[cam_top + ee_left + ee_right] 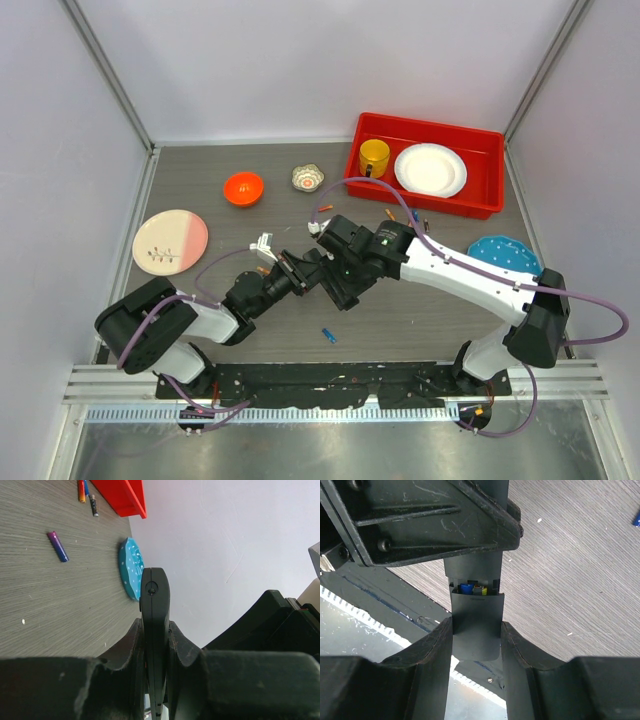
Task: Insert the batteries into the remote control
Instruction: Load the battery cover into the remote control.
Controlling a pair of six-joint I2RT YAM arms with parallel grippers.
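Observation:
The remote control (154,610) is a slim black bar seen edge-on in the left wrist view, and my left gripper (155,628) is shut on it above the table. In the right wrist view its recess holds a blue and a yellow-tipped battery (472,587). My right gripper (476,626) is shut on the flat black battery cover (476,622) that overlaps the recess. The two grippers meet at mid-table, left (298,270) and right (336,276). Loose batteries lie on the table: a purple-blue one (58,546), an orange one (81,491), a dark one (93,505) and a blue one (328,335).
A red bin (352,165) at the back right holds a yellow cup (375,156) and a white plate (430,169). A teal plate (503,255) lies right of the arms. An orange bowl (243,187), a small fluted cup (308,178) and a pink plate (170,241) sit at the left and back.

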